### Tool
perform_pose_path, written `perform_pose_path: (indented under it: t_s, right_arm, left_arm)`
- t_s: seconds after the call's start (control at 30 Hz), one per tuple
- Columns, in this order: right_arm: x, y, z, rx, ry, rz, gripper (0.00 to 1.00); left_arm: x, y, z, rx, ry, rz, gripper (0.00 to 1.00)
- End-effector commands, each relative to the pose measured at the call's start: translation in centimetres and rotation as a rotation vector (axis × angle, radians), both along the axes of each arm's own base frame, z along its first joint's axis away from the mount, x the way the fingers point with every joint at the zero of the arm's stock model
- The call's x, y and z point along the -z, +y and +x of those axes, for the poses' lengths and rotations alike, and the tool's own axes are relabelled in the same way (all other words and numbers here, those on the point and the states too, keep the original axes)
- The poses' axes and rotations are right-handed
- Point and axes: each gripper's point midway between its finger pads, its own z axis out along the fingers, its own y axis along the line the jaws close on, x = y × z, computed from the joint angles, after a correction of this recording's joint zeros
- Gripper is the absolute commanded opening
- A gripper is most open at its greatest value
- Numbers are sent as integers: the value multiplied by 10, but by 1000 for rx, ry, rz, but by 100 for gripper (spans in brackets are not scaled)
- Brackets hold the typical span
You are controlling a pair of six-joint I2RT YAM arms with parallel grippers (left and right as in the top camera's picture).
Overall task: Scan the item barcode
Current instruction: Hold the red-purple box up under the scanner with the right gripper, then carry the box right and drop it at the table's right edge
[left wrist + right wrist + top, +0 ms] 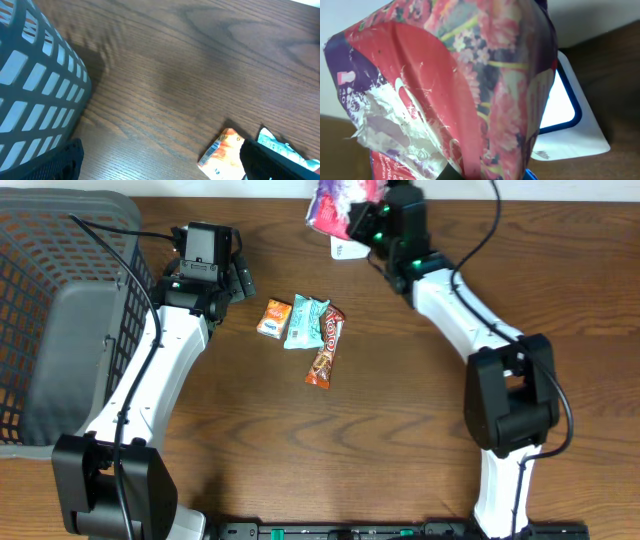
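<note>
While the right gripper (372, 222) is clamped on the pink floral packet (338, 202), held just over the white barcode scanner (346, 248) at the table's far edge, the left gripper (212, 272) hangs wide open between the basket (60, 300) and 3 snack packets (306, 322).

light: even, bright | shadows: soft | wrist views: close, left sharp, right slightly blurred

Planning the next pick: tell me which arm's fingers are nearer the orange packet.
Left. The left fingers hang open beside the orange packet; the right fingers grip a floral pouch at the far edge.
</note>
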Motion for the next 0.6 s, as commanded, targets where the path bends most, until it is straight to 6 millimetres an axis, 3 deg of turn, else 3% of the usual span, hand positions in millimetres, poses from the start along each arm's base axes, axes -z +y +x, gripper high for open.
perform_pose_path:
  t_s: [0.0,0.17,0.33,0.43,0.57]
  right_arm:
    - [16,-17,16,115,-11,-28,3]
    - [32,-24,20,111,12,-41,2]
    - [13,-30,23,73,-19,-17,1]
    - [-17,-70,24,118,-43,-77,1]
    - [-42,-157,6,253,53,-104,1]
  left_arm:
    - [1,3,0,-15,-1,0,99]
    - [1,3,0,-14,-1,-1,99]
    - [1,3,0,-15,-1,0,99]
    - [1,3,0,-15,-1,0,99]
    - [1,3,0,-14,-1,-1,99]
